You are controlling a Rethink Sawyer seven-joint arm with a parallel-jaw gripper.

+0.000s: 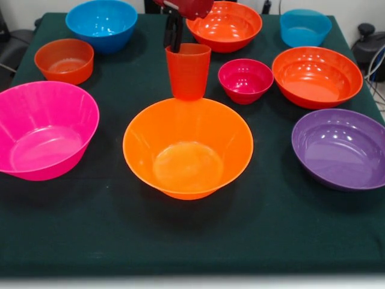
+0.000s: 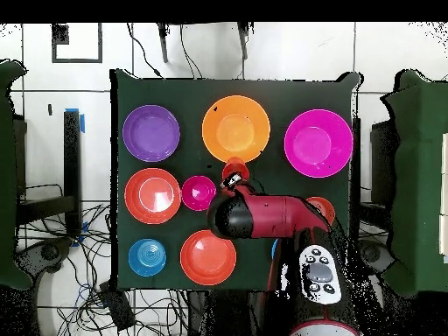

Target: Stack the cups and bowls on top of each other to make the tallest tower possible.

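- The orange-red cup is pinched at its rim by the dark fingers; it is held upright just behind the far rim of the large yellow-orange bowl, though lifted or resting on the green surface cannot be told.
- Beside the fingers, a small magenta bowl is seen on one side and a small orange bowl on the other.
- Just behind the fingers an orange-red bowl is placed.
- The red arm is brought down from above.
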